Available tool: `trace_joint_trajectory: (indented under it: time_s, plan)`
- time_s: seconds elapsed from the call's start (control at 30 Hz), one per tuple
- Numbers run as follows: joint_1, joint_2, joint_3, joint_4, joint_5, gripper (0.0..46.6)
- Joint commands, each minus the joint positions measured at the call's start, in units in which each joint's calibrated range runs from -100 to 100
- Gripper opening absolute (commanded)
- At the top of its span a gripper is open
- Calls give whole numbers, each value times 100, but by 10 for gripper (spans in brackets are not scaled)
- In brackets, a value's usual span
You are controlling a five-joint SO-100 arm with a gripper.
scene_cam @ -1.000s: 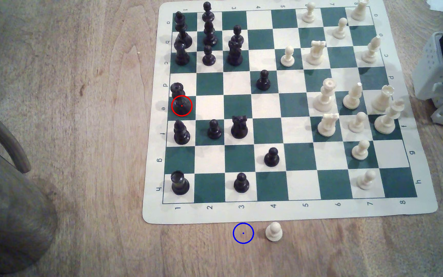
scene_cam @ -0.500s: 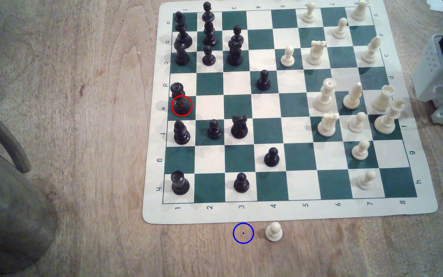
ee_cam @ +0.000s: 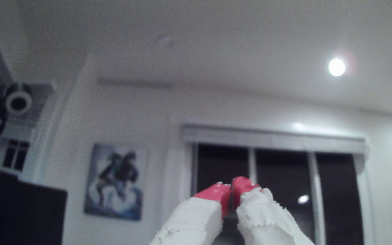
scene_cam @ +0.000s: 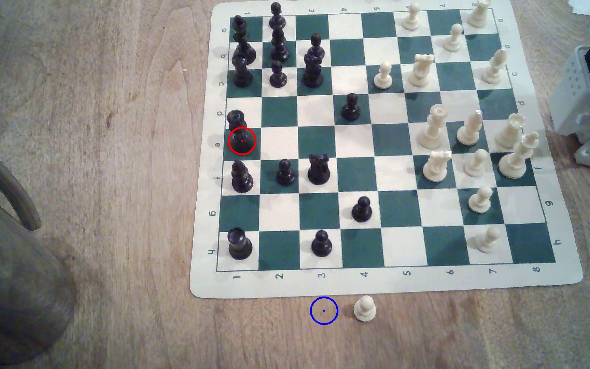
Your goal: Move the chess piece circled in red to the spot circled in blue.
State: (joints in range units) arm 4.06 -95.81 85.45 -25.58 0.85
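Wooden tabletop: nearest, the blue ring [scene_cam: 324, 310] sits on bare wood beside a white pawn [scene_cam: 365, 308]. Beyond, on the board [scene_cam: 385, 284], the black queen [scene_cam: 241, 136] stands upright in the red circle. Far off, the gripper [ee_cam: 231, 186] points at the ceiling, red tips nearly touching, empty.

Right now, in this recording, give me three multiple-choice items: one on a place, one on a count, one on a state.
1. Where is the blue ring?
A. On a green square
B. On bare wood just off the mat's near edge
C. Around a black rook

2. How many pieces stand off the mat?
A. None
B. One
C. Three

3. The gripper is:
A. Shut, empty
B. Wide open
C. Holding a pawn

B: wood grain shows inside the ring.
B: only the white pawn.
A: the red tips meet, nothing between.
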Motion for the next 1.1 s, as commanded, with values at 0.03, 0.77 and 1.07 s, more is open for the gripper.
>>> trace_joint_trajectory:
  time_s: [0.03,0.77,1.07]
  plan:
    - [107,6,-1165,2255,-20,2]
    - [-58,3342,-4275,5940,-1368,30]
    - [-378,6024,-6188,6120,-1172,25]
